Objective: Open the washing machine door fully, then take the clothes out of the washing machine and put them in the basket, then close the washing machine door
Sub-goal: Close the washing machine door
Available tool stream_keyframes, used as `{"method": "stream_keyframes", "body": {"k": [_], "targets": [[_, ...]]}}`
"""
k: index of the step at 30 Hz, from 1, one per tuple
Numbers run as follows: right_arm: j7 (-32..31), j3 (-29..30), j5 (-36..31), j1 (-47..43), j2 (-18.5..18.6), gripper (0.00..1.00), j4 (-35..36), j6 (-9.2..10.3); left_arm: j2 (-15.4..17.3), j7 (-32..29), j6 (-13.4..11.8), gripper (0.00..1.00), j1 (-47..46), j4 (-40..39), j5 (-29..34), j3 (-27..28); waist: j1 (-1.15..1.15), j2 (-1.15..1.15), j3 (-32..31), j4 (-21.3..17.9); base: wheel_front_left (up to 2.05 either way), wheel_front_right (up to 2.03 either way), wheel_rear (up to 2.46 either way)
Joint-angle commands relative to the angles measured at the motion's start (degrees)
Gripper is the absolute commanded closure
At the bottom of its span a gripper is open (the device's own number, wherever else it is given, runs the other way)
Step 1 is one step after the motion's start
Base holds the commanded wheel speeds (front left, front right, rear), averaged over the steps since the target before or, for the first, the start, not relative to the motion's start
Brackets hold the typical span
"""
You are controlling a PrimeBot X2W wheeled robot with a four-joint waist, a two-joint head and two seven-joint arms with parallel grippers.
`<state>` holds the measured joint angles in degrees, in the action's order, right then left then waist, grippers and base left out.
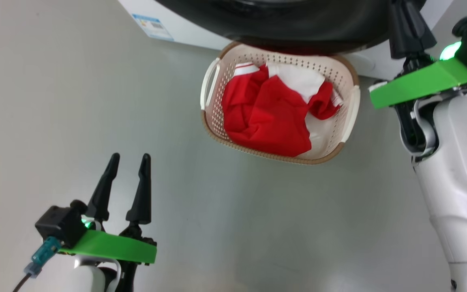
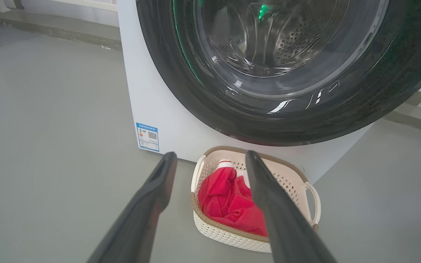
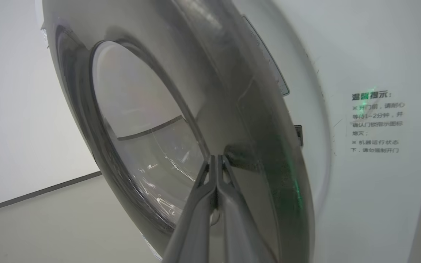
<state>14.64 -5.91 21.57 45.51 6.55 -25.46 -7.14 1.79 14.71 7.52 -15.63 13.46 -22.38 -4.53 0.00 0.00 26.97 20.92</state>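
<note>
At the foot of the washing machine (image 2: pixel 166 120), we saw the basket (image 1: pixel 213 113) standing on the grey floor (image 1: pixel 95 81) just under the door's lower edge. The clothes (image 1: pixel 266 117) were heaped inside it, red with white panels, none hanging over the side. The washing machine door (image 2: pixel 280 120) stood partly open, its free edge out from the white front. In the right wrist view a gap ran along its edge, and we could tell that it had not clicked shut. The right gripper (image 3: pixel 216 157) had its two fingers pressed together, holding nothing, and their tips appeared to be set against the glossy black rim (image 3: pixel 261 153) beside the glass bowl (image 3: pixel 141 120). The left gripper (image 1: pixel 131 156) was held high above the floor, well apart from the basket, its fingers spread and empty. We judged the door to be the thing in hand: stiff, fairly heavy, swinging on its hinge, and slick on that polished face, so closed fingertips could skid if they pushed at a slant. The bulging glass looked a poor place to press. We reckoned the flat of the rim, on the side away from the hinge, was where to bear squarely. The clothes, soft and light, needed no more handling.
</note>
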Motion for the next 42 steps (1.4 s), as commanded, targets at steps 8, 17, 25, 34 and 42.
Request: {"method": "stream_keyframes", "body": {"k": [8, 17, 25, 34, 42], "targets": [[0.36, 0.42, -1.11, 6.53, -1.19, 1.0, 0.52, -0.35, 1.1, 0.29, -0.03, 0.0, -2.71, -1.91, -2.21, 0.46, 0.0, 0.0, 4.79, 1.61, 0.0, 0.0, 0.0], [0.36, 4.33, -2.59, 12.63, -1.11, 1.0, -0.04, -0.35, 1.09, 0.29, -0.03, 0.0, -4.91, -2.9, -3.78, -1.09, 0.0, 0.0, 7.55, 2.88, 0.0, 0.0, 0.0], [0.36, 5.4, -3.19, 14.59, -1.77, 1.0, 0.1, -0.35, 1.09, 0.29, -0.03, 0.0, -5.2, -2.88, -3.75, -1.0, 0.0, 0.0, 7.27, 2.82, 0.0, 0.0, 0.0], [0.36, -0.29, -1.69, 7.33, -0.3, 1.0, -0.32, -0.35, 1.09, 0.29, -0.03, 0.0, -4.13, -1.72, -1.84, -0.44, 0.0, 0.0, 2.67, 1.71, 0.0, 0.0, 0.0], [0.36, -5.4, 0.79, -2.66, 1.05, 0.94, 0.72, -0.35, 1.09, 0.29, -0.03, 0.0, -1.45, 0.14, 2.0, 1.13, 0.0, 0.0, -3.39, -0.72, 0.0, 0.0, 0.0]]}}
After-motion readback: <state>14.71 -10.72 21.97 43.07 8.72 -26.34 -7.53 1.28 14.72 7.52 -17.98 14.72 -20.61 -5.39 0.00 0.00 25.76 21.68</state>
